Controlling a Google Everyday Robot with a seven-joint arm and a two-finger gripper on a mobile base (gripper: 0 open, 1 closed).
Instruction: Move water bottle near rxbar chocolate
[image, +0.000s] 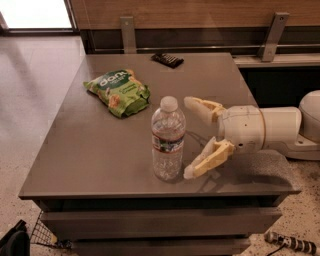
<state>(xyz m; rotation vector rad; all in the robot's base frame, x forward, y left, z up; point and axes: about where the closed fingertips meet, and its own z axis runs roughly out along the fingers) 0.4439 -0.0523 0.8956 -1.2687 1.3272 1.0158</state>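
Grey worktop (100, 160) holds everything. The end effector (190, 137) is spread wide and empty. The water bottle (168, 137) stands upright just ahead of its fingertips, and the rxbar chocolate (167, 60) lies well beyond. The thin ribbed plastic looks light, crushable and slippery, so grip mid-body at the label.

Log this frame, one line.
gripper: open, right of bottle | bottle: upright, ungrasped | rxbar: far table edge | bag: behind-left of bottle

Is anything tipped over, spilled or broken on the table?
No, nothing stands out. The water bottle stands upright with its cap on, the green snack bag lies flat, and the rxbar chocolate sits by the far edge. The gripper is open, just beside the bottle.
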